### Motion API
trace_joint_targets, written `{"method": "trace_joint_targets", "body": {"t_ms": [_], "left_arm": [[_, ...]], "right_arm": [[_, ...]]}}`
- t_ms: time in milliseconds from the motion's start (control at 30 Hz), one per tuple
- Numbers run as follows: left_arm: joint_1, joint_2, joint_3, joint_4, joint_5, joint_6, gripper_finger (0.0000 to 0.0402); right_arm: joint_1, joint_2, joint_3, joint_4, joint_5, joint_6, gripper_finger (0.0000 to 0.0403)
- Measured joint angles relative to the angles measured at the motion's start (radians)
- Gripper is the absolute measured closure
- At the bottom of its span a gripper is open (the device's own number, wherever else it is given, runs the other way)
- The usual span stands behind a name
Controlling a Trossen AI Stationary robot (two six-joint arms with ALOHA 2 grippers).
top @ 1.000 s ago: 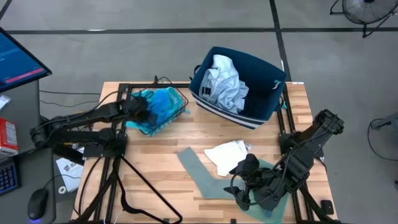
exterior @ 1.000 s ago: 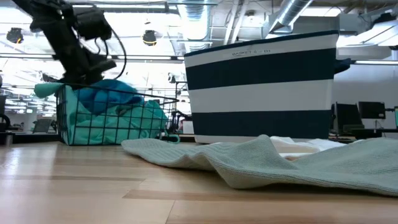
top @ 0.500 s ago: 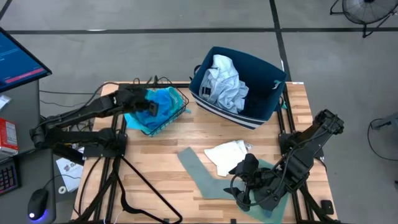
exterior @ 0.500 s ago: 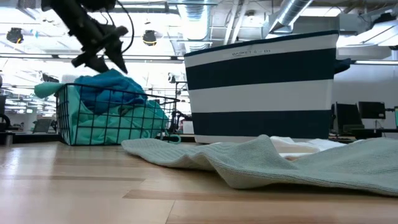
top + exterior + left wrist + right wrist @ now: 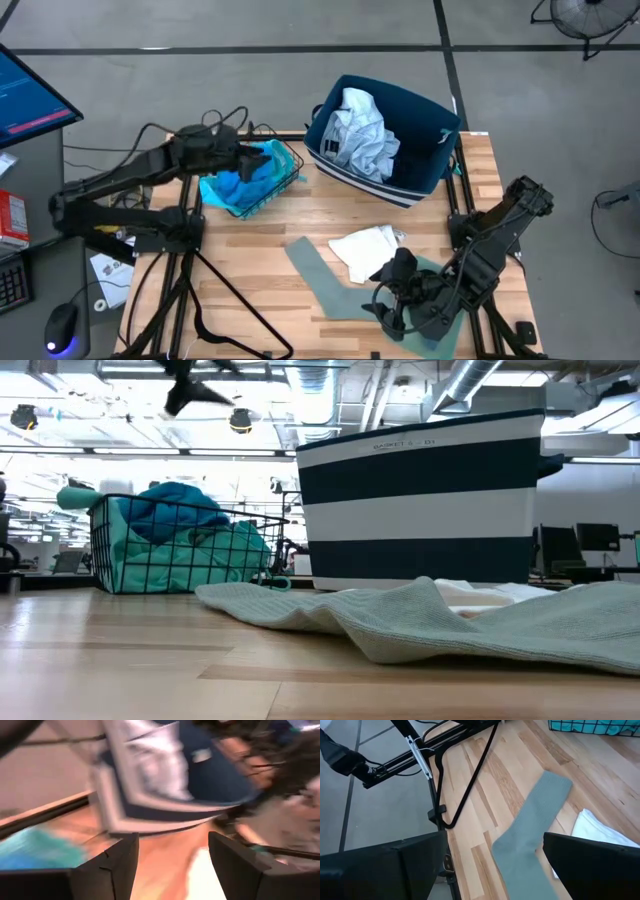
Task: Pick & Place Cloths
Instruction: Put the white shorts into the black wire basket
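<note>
Turquoise cloth in wire basket; grey cloth; white cloth; navy-white striped bin.

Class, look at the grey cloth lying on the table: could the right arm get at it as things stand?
Probably yes. The right end effector is open and empty well above the grey cloth, which lies flat and uncovered there; only the white cloth overlaps its far part.

A lab or workshop: exposed ceiling ducts, computer monitors, concrete floor.
</note>
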Motion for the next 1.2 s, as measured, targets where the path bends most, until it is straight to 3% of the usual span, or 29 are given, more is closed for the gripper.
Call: {"method": "trace_joint_targets", "body": {"t_ms": [200,433,867,1200], "left_arm": [[-0.237,0.119,0.0,0.153,-0.043,0.073,0.019],[-0.439,0.41,-0.001,0.364,-0.105,0.142,0.019],[-0.477,0.852,-0.002,0.785,-0.124,0.18,0.0167],[-0.487,1.012,-0.002,0.915,-0.128,0.278,0.0127]], "right_arm": [[-0.001,0.0,0.0,-0.007,0.0,0.0,0.0081],[-0.001,0.0,0.0,-0.009,0.001,0.001,0.0081],[-0.001,0.0,0.0,-0.006,0.003,0.019,0.0081],[-0.001,0.0,0.0,-0.006,0.002,0.021,0.0081]]}}
